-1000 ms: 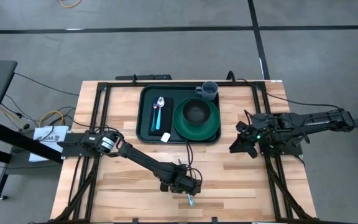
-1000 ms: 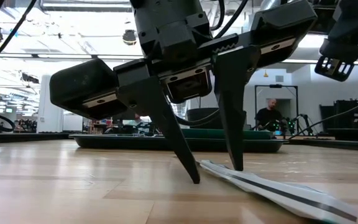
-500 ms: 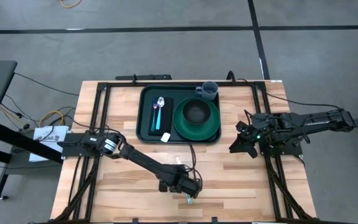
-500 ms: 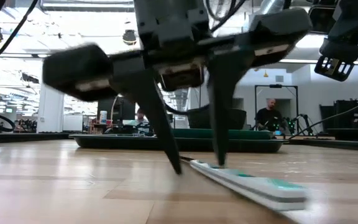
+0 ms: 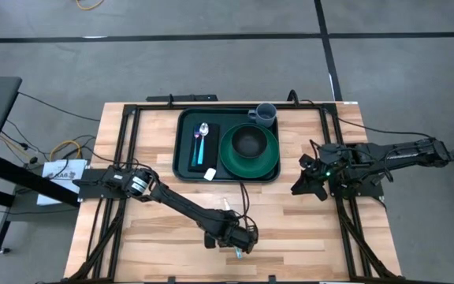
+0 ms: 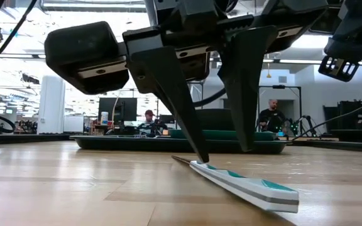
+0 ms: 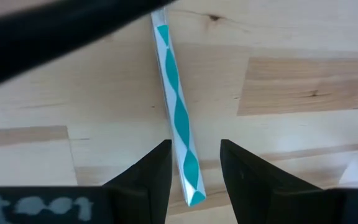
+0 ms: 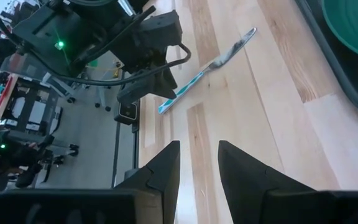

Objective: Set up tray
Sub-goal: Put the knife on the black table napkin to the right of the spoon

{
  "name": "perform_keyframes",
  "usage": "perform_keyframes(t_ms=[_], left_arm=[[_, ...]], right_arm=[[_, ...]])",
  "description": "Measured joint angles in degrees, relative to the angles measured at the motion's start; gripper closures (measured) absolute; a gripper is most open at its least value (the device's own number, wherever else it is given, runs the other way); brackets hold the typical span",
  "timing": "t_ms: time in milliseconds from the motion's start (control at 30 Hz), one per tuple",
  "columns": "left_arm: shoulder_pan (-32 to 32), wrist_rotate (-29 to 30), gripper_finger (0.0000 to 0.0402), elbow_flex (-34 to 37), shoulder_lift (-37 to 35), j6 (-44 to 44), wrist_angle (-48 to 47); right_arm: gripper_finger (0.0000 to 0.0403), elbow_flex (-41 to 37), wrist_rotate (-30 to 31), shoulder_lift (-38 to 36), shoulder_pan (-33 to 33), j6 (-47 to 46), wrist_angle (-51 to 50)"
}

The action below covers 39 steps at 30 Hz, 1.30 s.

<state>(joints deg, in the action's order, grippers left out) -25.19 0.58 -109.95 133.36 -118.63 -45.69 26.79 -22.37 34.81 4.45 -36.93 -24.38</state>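
I see the tray [image 5: 186,146] in the upper centre of the high view, lying flat on the tabletop [image 5: 290,225]. It is a large dark green rectangle with rounded corners and a raised rim. A round green plate [image 5: 270,154] fills its right half, and a dark bowl [image 5: 249,141] sits on that plate. On the tray's left half lies a narrow black rectangle [image 5: 213,146] with a spoon [image 5: 201,140] on it; the spoon has a metal bowl and a teal handle. A small white tag [image 5: 210,173] rests at the tray's lower rim. A grey mug [image 5: 265,115] stands at the tray's upper right corner.

In the low view the tray [image 6: 137,143] shows as a thin dark green band across the middle distance, with people seated in the room behind it.

The left gripper [image 5: 240,244] is at the lower centre of the high view, well apart from the tray. Its fingers [image 7: 154,171] are parted and straddle a utensil with a white and teal handle [image 7: 180,124] that lies on the wood. In the low view both fingertips hover just above the utensil, not touching it. The gripper is not clamped on it.

The right gripper [image 5: 304,183] waits at the right of the tray, above the tabletop, fingers [image 8: 160,171] parted and holding nothing.
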Motion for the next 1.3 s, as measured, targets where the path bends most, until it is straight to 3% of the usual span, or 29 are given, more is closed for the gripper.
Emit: perform_keyframes(t_ms=[967,1300], left_arm=[[-0.16,-1.58,0.0281,-0.37,2.54,-0.17,-1.56],[-0.78,-1.37,0.0385,-0.37,2.58,1.21,-3.12]], right_arm=[[0.0301,0.02,-0.30,0.01,0.00,1.59,-0.39],[0.0301,0.02,-0.30,0.01,0.00,1.59,-0.01]])
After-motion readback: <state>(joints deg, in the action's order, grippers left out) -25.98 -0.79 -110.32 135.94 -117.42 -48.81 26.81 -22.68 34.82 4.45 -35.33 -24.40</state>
